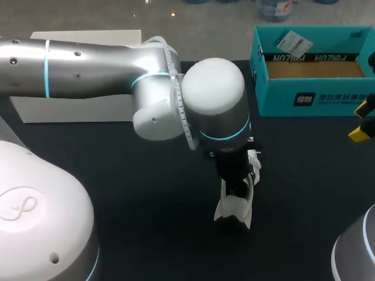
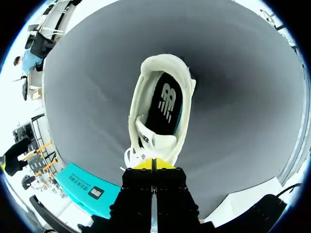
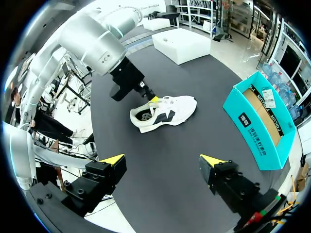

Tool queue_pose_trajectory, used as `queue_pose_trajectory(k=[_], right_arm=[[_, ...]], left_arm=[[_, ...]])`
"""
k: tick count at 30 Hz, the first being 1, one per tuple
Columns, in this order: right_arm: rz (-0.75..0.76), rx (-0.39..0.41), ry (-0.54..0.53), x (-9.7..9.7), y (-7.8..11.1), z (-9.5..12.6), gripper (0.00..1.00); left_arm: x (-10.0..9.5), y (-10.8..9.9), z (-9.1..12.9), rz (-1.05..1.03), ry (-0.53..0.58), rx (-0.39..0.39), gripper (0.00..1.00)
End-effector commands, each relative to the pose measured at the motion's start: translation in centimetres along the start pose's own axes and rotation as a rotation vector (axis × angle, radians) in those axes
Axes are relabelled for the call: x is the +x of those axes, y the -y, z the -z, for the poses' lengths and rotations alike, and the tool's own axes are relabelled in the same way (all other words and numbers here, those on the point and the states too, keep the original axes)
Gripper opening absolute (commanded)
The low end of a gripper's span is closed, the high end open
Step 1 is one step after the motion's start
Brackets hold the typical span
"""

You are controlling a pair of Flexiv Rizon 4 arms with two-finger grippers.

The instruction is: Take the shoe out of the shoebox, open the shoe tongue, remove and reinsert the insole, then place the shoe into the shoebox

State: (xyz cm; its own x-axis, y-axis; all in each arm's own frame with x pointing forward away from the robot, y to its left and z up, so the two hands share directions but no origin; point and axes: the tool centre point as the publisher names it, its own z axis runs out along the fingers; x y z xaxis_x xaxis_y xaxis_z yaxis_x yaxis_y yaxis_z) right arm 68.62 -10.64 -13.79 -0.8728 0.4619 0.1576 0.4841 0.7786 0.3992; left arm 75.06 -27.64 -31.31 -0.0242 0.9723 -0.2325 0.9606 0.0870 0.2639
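- Yellow tips of the left gripper (image 2: pixel 153 164) are pressed together, apparently pinching the tongue (image 2: pixel 147 139) of the white shoe (image 2: pixel 138 97).
- Shoe lies on the black table (image 2: pixel 233 97), well apart from the teal shoebox (image 1: pixel 281 99); the insole (image 2: pixel 167 104) is seated inside.
- Judgement: draw the tongue toewards slowly, since the unbraced shoe may drag.
- Right gripper (image 3: pixel 163 160) hangs spread wide and empty; it could pin the heel.

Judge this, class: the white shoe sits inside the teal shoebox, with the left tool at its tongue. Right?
No. The right wrist view shows the shoe on the table, outside the shoebox; the left tool is at its tongue.
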Motion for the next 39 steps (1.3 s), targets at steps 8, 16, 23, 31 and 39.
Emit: queue_pose_trajectory(k=[8,16,23,31,39], right_arm=[[-0.001,0.003,-0.001,-0.1,0.0,-0.1,1.0],[-0.001,0.003,-0.001,-0.1,0.0,-0.1,1.0],[-0.001,0.003,-0.001,-0.1,0.0,-0.1,1.0],[-0.001,0.003,-0.001,-0.1,0.0,-0.1,1.0],[-0.001,0.003,-0.001,-0.1,0.0,-0.1,1.0]], left_arm=[[2.0,0.3,2.4,0.311,-0.15,0.045,1.0],[2.0,0.3,2.4,0.311,-0.15,0.045,1.0],[3.3,0.7,3.2,0.574,-0.247,0.054,1.0],[6.8,2.7,3.9,0.945,-0.328,0.121,1.0],[6.8,6.1,4.9,1.247,-0.392,0.131,1.0]])
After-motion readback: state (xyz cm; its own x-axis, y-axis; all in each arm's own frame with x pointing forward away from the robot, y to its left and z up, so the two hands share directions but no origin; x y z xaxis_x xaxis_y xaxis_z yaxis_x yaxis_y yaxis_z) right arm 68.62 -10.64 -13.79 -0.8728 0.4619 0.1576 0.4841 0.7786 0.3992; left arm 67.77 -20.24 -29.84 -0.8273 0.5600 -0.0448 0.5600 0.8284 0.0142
